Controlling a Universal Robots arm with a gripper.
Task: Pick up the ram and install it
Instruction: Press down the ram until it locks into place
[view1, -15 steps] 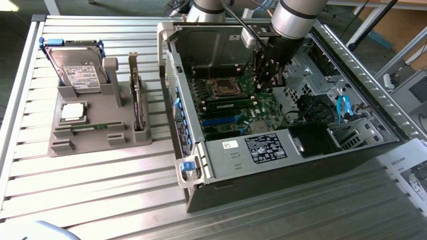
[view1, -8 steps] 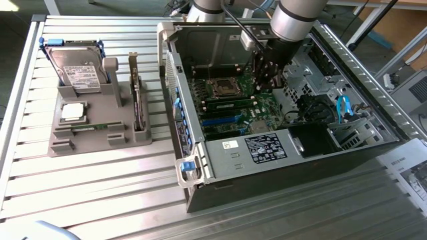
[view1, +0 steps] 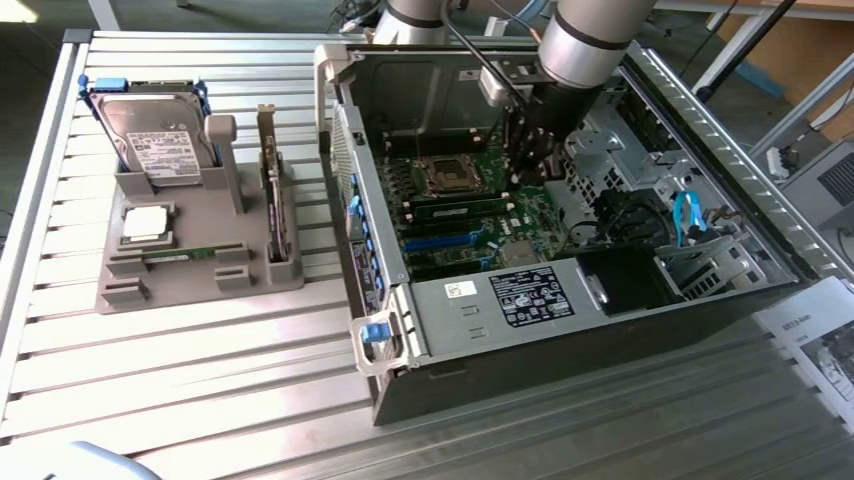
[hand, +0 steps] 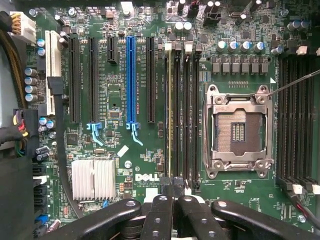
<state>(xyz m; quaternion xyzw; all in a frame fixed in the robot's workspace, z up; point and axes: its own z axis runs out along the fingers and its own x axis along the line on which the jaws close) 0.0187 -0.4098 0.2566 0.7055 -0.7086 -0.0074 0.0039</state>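
A ram (hand: 169, 115) stands edge-on in the memory slot farthest from the empty processor socket (hand: 239, 131), running the slot's full length. My gripper (hand: 173, 192) is shut, its black fingers (hand: 160, 210) pressed together right over the ram's near end. Whether the tips touch the stick is hidden. In the exterior view the gripper (view1: 525, 185) reaches down into the open computer case, at the end of the ram (view1: 461, 207) just in front of the socket. Another stick like it (view1: 180, 253) stands on edge in the grey fixture (view1: 174, 285) on the exterior view's left.
Beside the filled slot run three empty black memory slots (hand: 186, 115). A blue card slot (hand: 131, 80) and a silver heatsink (hand: 93, 179) sit further off. The fixture also holds a hard drive (view1: 154, 140), a processor chip (view1: 144, 225) and an upright expansion card (view1: 274, 200). Case walls (view1: 747, 170) surround the arm.
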